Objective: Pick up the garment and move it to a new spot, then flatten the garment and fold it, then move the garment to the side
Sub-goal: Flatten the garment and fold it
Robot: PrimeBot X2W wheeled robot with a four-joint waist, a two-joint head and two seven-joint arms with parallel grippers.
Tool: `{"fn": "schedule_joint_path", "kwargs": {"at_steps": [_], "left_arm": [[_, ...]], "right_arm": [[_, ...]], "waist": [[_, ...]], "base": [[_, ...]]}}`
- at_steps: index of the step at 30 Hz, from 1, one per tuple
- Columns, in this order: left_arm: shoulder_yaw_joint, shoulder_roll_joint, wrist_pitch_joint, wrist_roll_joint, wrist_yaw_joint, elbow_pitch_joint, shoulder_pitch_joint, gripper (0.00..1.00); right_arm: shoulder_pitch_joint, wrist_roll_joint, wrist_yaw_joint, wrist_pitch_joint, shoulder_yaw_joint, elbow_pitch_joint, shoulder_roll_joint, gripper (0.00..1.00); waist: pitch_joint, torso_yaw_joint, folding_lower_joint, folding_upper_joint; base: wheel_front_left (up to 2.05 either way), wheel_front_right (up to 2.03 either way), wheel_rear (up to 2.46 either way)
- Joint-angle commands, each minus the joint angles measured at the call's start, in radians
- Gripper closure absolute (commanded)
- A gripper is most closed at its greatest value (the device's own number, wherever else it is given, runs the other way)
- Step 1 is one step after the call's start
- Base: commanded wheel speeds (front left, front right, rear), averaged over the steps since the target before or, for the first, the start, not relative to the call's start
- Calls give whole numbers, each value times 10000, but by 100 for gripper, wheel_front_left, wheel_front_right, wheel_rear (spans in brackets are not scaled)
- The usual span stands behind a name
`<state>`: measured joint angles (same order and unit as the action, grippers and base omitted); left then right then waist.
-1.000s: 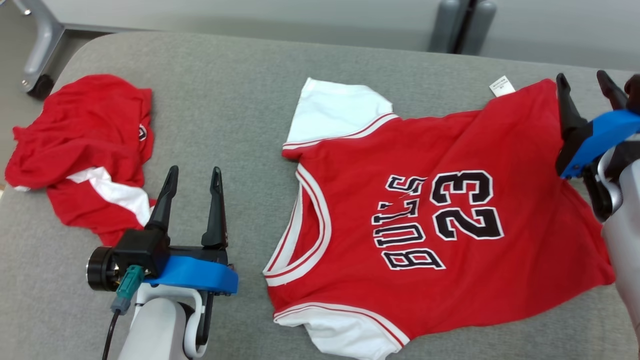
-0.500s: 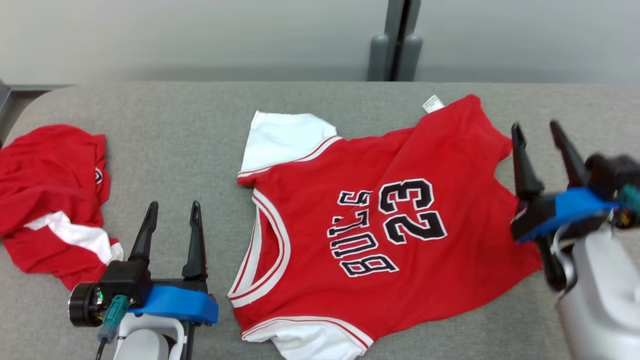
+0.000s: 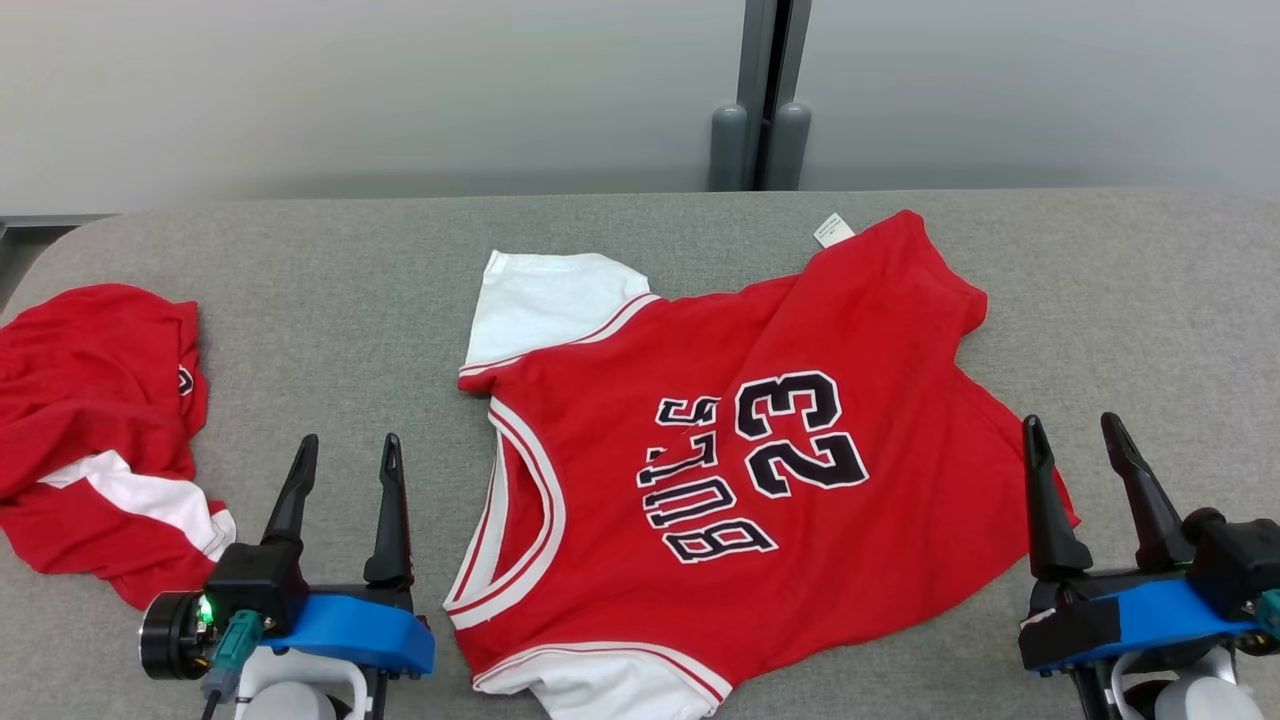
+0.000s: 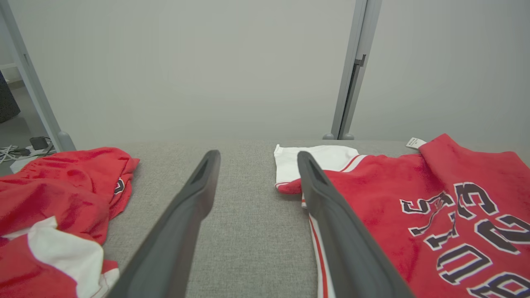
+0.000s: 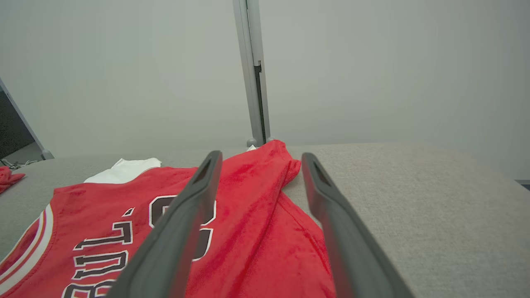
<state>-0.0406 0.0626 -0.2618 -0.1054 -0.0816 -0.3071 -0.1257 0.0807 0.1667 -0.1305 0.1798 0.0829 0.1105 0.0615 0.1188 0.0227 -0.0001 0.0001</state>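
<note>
Red knit with black-and-white lettering lies at the centre of the head view. A red basketball jersey with white sleeves (image 3: 720, 470) is spread print-up on the grey fabric-covered table (image 3: 330, 300), with its neckline toward frame left and its hem toward frame right. The left gripper (image 3: 349, 442) at lower left and the right gripper (image 3: 1071, 420) at lower right both stand wide apart, holding nothing. The right one is just beside the hem. The step in hand looks like flattening. A diagonal ridge runs from the small white care tag (image 3: 830, 230) down toward the numerals, so drawing the hem corners outward and low across the table should smooth it better than lifting. The near sleeve is cut off by the bottom edge. The crumpled red-and-white garment (image 3: 90, 420) at far left runs out of frame.

From the left wrist, the left gripper (image 4: 257, 154) frames bare table, with the jersey (image 4: 393, 190) at right and the crumpled garment (image 4: 54, 186) at left. Its right-hand finger hides part of the collar trim.

From the right wrist, the right gripper (image 5: 261, 154) points over the jersey (image 5: 256, 231) along the hem side. The far hem corner looks bunched. Whether cloth is doubled under there cannot be told, and the tag's print is too small to read.
</note>
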Motion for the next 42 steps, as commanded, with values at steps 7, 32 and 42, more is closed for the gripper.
{"fn": "schedule_joint_path", "kwargs": {"at_steps": [7, 32, 42], "left_arm": [[-352, 22, -4, -52, -180, -878, -150, 0], [-2905, 830, 3048, -891, -489, -993, 963, 0], [-3394, 694, 2990, -812, -493, -1920, 305, 100]], "right_arm": [[-475, -10, -6, -591, -49, -948, -111, 0], [-251, 222, -6, -494, 72, -858, -113, 0], [-170, 51, -6, -596, 20, -1087, -112, 0]], "waist": [[44, 21, 1, -1], [341, 130, 1, -1], [335, 45, 1, -1]], "base": [[0, 0, 0], [0, 0, 0], [0, 0, 0]]}}
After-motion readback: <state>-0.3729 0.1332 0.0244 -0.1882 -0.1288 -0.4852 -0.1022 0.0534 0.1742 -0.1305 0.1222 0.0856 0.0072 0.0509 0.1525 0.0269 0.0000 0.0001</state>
